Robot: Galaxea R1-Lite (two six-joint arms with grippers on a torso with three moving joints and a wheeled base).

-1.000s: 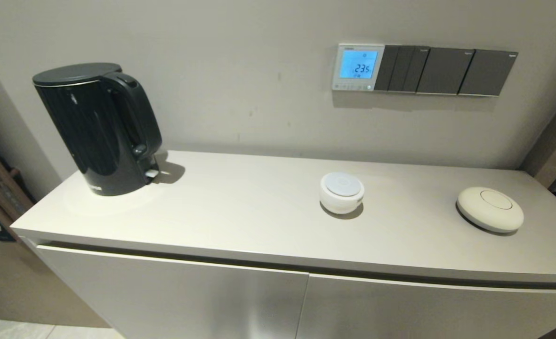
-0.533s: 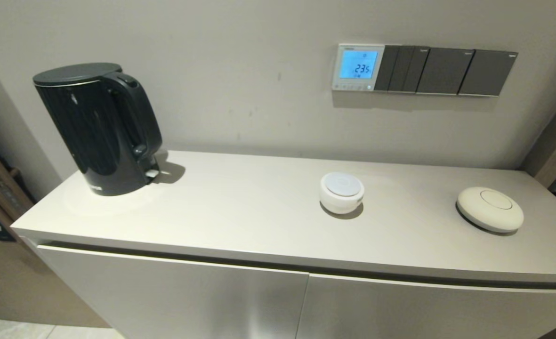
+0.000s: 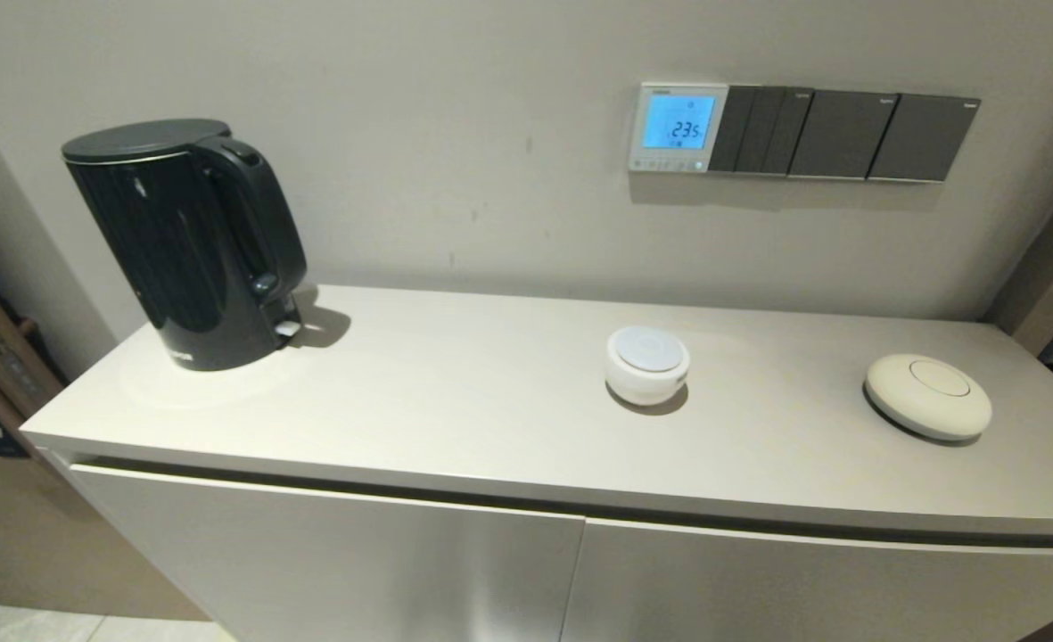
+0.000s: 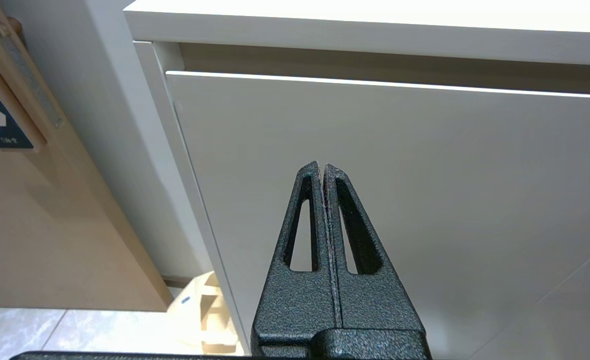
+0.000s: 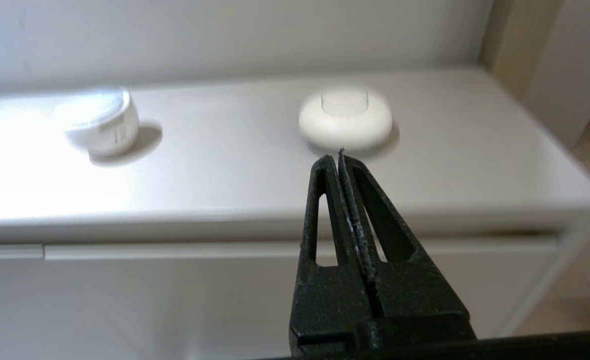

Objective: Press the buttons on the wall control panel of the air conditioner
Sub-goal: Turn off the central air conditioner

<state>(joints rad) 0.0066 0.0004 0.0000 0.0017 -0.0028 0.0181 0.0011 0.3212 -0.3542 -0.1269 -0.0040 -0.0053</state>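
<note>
The air conditioner's wall control panel is a small white-framed square on the wall with a blue-lit screen reading 23.5. The buttons are a row of tiny pale dots along its bottom edge. Neither gripper shows in the head view. My left gripper is shut and empty, low in front of the cabinet door. My right gripper is shut and empty, in front of the cabinet's front edge, just above the counter top's height and facing a flat cream disc. The panel does not show in either wrist view.
Dark grey switch plates sit right of the panel. On the counter stand a black kettle at the left, a small white round device in the middle and the flat cream disc at the right.
</note>
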